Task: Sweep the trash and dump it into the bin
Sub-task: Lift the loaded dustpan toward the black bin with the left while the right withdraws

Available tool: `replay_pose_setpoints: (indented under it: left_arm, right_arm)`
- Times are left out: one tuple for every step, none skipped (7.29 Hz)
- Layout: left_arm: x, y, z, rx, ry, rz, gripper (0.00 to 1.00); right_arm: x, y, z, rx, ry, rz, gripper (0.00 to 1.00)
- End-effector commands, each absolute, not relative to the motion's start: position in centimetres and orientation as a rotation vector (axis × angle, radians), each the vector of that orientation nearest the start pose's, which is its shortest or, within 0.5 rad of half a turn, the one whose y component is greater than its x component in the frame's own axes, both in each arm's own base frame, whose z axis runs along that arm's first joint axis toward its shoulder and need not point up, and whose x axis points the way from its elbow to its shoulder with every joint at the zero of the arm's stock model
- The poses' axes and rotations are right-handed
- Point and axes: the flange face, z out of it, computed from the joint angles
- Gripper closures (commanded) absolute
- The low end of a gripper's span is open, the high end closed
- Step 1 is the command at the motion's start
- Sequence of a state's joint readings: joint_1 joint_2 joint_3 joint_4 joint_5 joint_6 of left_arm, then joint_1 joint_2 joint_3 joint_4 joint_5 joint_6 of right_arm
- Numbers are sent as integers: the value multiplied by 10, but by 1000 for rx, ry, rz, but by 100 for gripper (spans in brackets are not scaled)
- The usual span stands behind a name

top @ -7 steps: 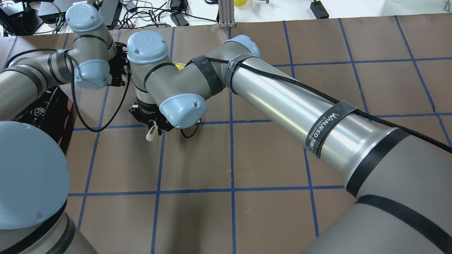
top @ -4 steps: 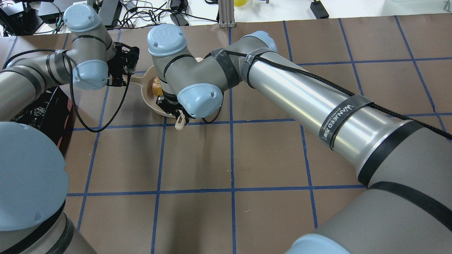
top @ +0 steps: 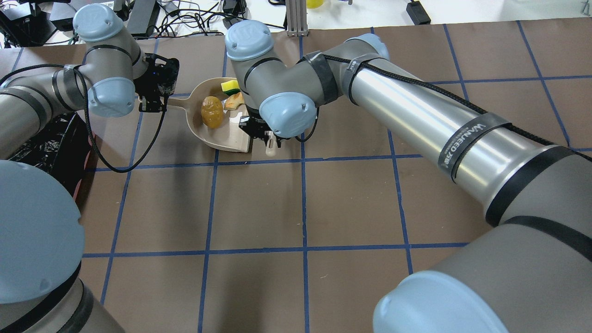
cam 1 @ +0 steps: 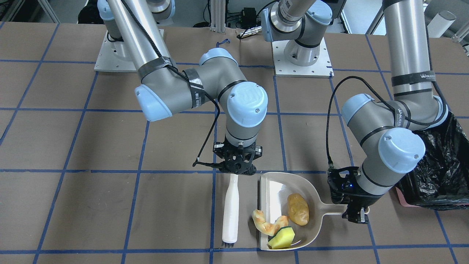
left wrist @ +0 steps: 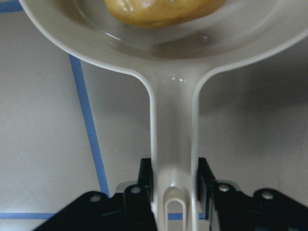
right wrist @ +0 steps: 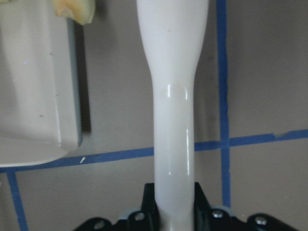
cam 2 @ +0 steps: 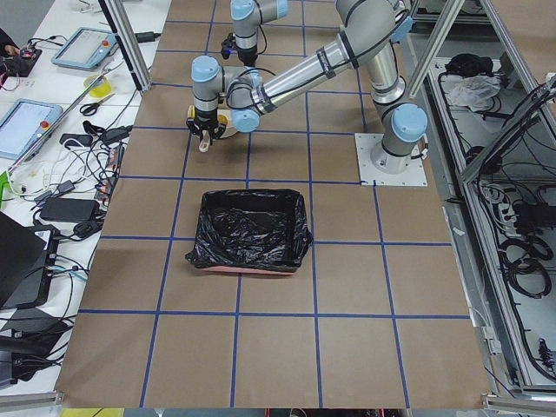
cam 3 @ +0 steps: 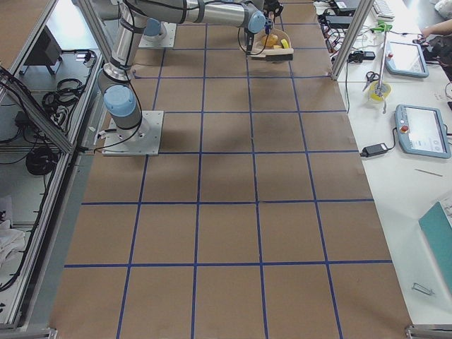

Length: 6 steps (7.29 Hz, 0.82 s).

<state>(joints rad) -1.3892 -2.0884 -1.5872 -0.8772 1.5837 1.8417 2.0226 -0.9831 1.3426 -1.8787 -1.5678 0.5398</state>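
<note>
The beige dustpan (cam 1: 274, 190) lies on the table and holds all the trash: the golden-brown potato lump (cam 1: 297, 209), the pale croissant piece (cam 1: 269, 224) and the yellow-green sponge (cam 1: 282, 238). My left gripper (cam 1: 353, 212) is shut on the dustpan's handle (left wrist: 173, 144). My right gripper (cam 1: 236, 170) is shut on a white brush (cam 1: 231, 209), which is held up off the table just beside the pan's open edge (right wrist: 33, 96). The bin (cam 1: 439, 165), lined with a black bag, stands behind my left arm and also shows in the exterior left view (cam 2: 252, 230).
Brown table paper with blue tape lines (top: 303, 203). Cables and power bricks (top: 194, 18) lie beyond the far edge near the pan. My right forearm (top: 416, 111) reaches across the table's middle.
My right arm has carried the brush across the pan to its open edge, away from the left arm. The trash now shows uncovered in the pan. The left gripper has barely moved.
</note>
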Motion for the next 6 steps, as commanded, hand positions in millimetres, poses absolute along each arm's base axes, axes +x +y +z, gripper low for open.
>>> replay_pose_setpoints:
  left_arm:
    - [8, -675, 249, -2324, -2206, 260, 100]
    - [20, -675, 248, -2244, -2188, 349, 100]
    - [26, -678, 257, -2214, -2166, 451, 100]
    - [19, -678, 272, -2154, -2107, 612, 100]
    - [33, -675, 283, -2081, -2109, 672, 100]
    - [62, -669, 293, -1970, -2114, 762, 100]
  right_arm:
    - [359, -599, 287, 58, 3229, 92, 100]
    - [323, -611, 298, 55, 3231, 79, 100]
    - [282, -614, 306, 13, 3230, 91, 100]
    - [237, -614, 303, -24, 3223, 112, 100]
    - [190, -615, 308, -9, 3216, 109, 100]
    - [147, -610, 321, -4, 3205, 115, 100]
